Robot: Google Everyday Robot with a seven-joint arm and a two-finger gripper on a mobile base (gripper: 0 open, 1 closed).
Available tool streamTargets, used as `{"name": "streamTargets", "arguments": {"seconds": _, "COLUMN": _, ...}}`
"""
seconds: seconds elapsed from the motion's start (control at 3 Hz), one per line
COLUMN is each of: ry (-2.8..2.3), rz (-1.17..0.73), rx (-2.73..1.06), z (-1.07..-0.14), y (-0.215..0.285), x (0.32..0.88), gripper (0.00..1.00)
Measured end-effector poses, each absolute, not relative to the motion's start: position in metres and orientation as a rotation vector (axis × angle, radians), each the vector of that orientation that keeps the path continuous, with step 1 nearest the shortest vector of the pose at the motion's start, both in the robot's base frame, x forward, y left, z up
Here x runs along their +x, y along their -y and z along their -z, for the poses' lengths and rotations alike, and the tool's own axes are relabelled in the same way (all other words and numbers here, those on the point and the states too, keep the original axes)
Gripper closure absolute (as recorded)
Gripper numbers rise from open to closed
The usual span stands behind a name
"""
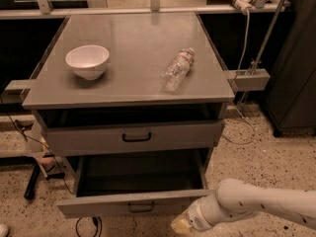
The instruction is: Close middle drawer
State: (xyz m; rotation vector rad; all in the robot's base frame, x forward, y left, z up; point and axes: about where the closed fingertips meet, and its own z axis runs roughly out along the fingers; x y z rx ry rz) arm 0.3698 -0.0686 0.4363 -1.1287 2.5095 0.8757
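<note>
The middle drawer (133, 204) is pulled far out of the grey cabinet, and its dark inside is open to view. Its low front panel has a small black bar handle (141, 208). Above it sits the taller top drawer (133, 138), out a little way. My white arm (266, 204) comes in from the lower right. My gripper (181, 224) is at its end, low by the floor, just below the right end of the middle drawer's front panel. Whether it touches the panel does not show. The lowest drawer is out of view.
A white bowl (88, 60) and a clear plastic bottle (177, 69) lying on its side are on the cabinet top (128, 38). Cables run on the speckled floor at left (34, 142) and right. A dark cabinet (296, 73) stands at right.
</note>
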Motion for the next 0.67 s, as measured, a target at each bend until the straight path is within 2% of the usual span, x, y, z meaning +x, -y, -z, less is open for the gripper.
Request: {"name": "streamTargets", "arguments": {"seconds": 0.67, "ry": -2.466, "rz": -0.817, "rx": -1.162, "z": -0.435, "y": 0.059, "x": 0.413, "gripper": 1.0}}
